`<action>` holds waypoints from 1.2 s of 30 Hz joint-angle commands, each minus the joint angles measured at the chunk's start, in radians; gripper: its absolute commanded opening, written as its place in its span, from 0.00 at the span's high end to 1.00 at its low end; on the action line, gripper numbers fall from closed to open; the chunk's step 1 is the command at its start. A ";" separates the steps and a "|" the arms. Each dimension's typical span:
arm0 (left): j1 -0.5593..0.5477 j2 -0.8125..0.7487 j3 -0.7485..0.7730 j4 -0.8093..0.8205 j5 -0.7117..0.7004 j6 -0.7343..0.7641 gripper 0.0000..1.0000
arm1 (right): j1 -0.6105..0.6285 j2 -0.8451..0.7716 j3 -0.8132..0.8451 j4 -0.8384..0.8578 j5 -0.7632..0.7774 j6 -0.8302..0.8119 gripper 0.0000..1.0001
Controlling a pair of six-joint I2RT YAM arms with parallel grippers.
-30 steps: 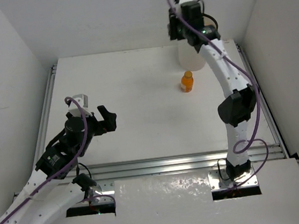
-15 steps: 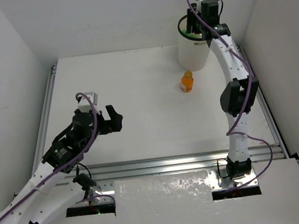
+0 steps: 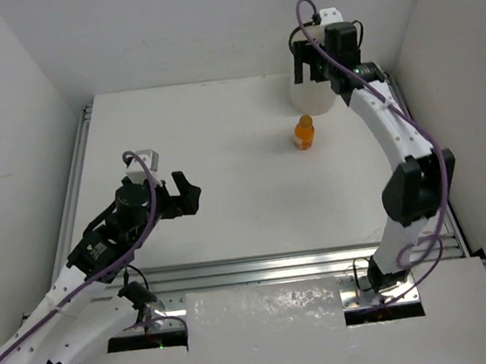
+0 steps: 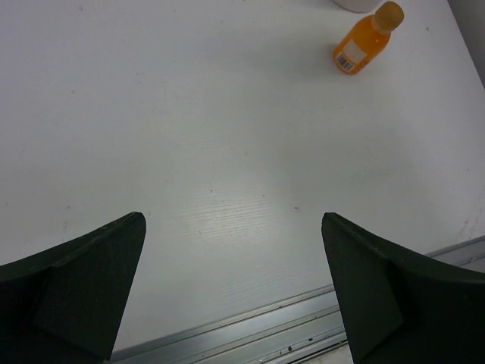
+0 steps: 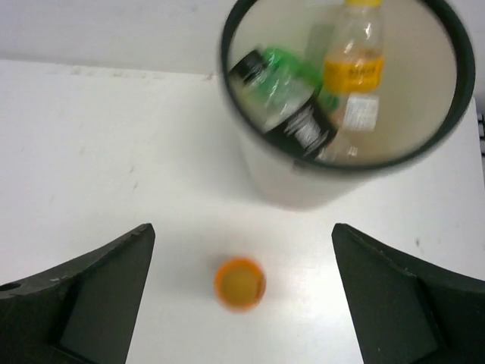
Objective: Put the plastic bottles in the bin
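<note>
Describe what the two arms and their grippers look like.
The left arm and right arm are slim white links with bulky black joint housings. A purple cable loops along each one, and a small white camera block sits at each wrist. The left gripper and right gripper each have two broad, matt black, wedge-shaped fingers. No markings are readable.

Bright, even light — soft shadows; right wrist view blurred, the bin [image 5: 282,185] perhaps motion-smeared; other views sharp.

table [image 3: 224,167]: matt white | bin [image 5: 288,186]: translucent plastic | orange bottle [image 4: 365,42]: glossy plastic | rail [image 3: 279,266]: brushed metal
</note>
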 commanded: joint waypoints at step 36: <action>0.019 -0.023 -0.008 0.054 0.040 0.022 0.00 | 0.161 -0.251 -0.871 0.752 0.035 -0.061 0.67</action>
